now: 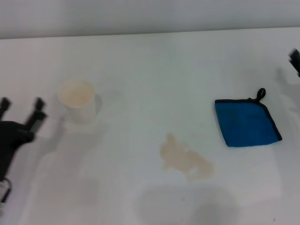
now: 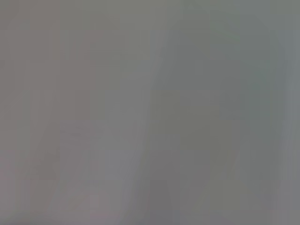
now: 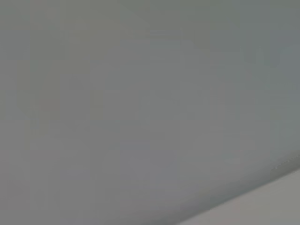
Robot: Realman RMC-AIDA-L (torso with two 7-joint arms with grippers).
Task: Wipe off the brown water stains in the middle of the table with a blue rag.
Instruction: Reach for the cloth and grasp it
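Both arms are moving, out wide: left gripper (image 1: 21, 108) jaws open, empty; right gripper (image 1: 295, 60) (jaws unseen, can't tell) nearest blue rag (image 1: 247, 123).

Smooth white table (image 1: 154, 70) with a faint sheen, soft matt blue rag (image 1: 247, 123) of cloth with black edging, translucent wet brown water stains (image 1: 185, 160), matt paper cup (image 1: 78, 100)
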